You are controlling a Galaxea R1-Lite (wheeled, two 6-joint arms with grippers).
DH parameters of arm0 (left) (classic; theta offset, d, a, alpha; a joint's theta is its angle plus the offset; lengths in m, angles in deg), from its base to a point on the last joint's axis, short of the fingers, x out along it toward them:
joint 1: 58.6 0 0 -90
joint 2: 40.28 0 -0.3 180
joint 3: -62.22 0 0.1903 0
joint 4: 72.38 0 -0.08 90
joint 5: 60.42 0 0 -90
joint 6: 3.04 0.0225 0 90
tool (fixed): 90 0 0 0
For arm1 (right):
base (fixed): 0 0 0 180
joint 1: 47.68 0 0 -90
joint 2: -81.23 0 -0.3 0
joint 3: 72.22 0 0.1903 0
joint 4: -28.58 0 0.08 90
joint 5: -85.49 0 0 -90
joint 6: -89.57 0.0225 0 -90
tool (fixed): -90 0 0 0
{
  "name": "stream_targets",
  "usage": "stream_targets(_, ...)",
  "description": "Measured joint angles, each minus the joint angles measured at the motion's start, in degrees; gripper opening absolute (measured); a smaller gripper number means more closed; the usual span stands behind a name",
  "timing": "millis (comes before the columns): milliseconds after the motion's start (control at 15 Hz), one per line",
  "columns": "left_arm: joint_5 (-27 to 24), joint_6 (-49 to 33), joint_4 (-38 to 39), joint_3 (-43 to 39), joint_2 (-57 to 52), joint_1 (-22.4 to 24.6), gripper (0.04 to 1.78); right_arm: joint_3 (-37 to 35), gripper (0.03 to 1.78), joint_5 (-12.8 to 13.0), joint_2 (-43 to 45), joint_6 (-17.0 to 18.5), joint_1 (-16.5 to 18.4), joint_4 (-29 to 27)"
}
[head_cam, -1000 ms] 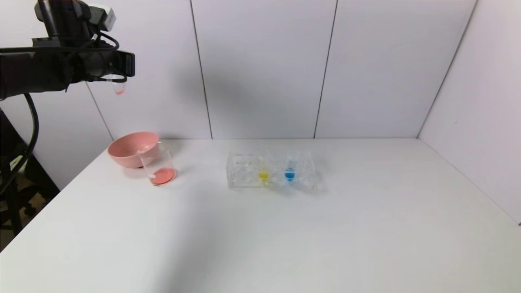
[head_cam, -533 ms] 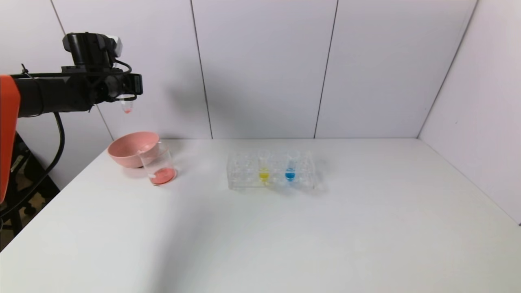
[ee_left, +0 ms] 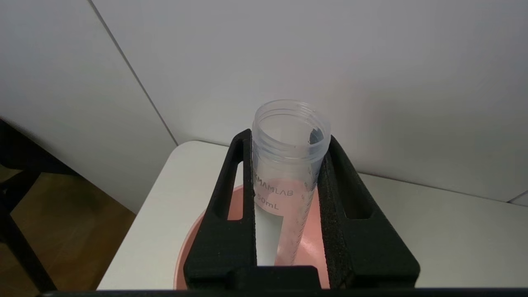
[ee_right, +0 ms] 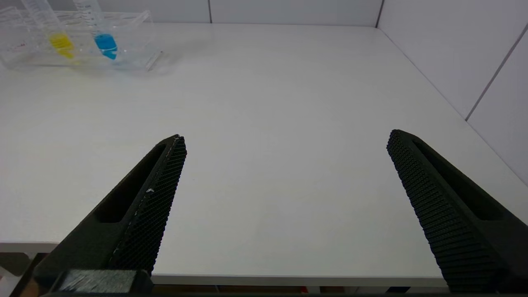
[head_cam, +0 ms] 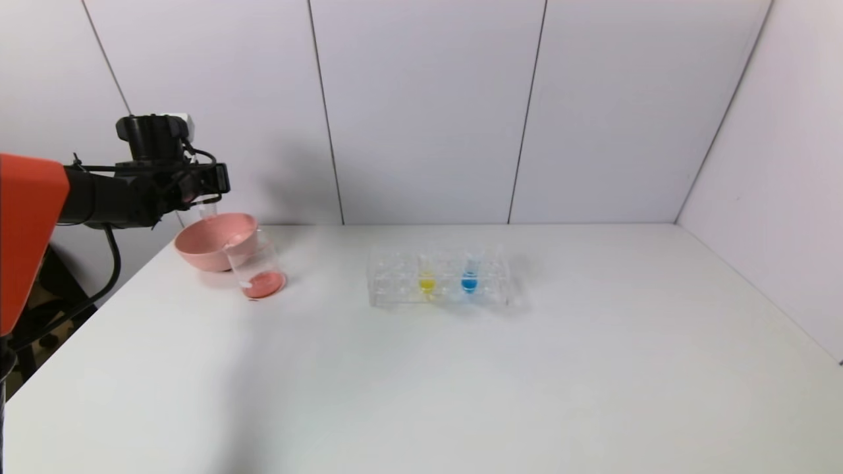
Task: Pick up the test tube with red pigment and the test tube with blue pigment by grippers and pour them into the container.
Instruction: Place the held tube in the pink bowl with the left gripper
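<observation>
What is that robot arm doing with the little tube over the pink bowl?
The left gripper is shut on the test tube with red pigment, holding it upright over the pink bowl. The tube looks nearly empty, and the container beside the bowl has red at its bottom. The test tube with blue pigment stands in the clear rack next to a yellow tube. The right gripper is open above the table's near edge.

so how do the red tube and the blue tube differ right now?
The red tube is clamped in the left hand over the pink bowl; the blue tube stands in the rack. The red tube looks nearly empty; the blue tube holds blue pigment at its tip. Both are clear, graduated and upright.
</observation>
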Motion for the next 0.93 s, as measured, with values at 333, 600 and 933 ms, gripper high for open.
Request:
stream_targets(333,-2.88,-0.41,0.20,0.52,5.02,1.04,0.46,0.00,1.77,0.02,0.00,-0.02,0.00,0.00)
stream_targets(600,-3.43,-0.90,0.59,0.96,6.86,1.62,0.46,0.00,1.78,0.02,0.00,0.00,0.00,0.00)
stream_targets(933,-5.49,-1.88,4.19,0.05,8.22,2.76,0.46,0.00,1.78,0.02,0.00,0.00,0.00,0.02)
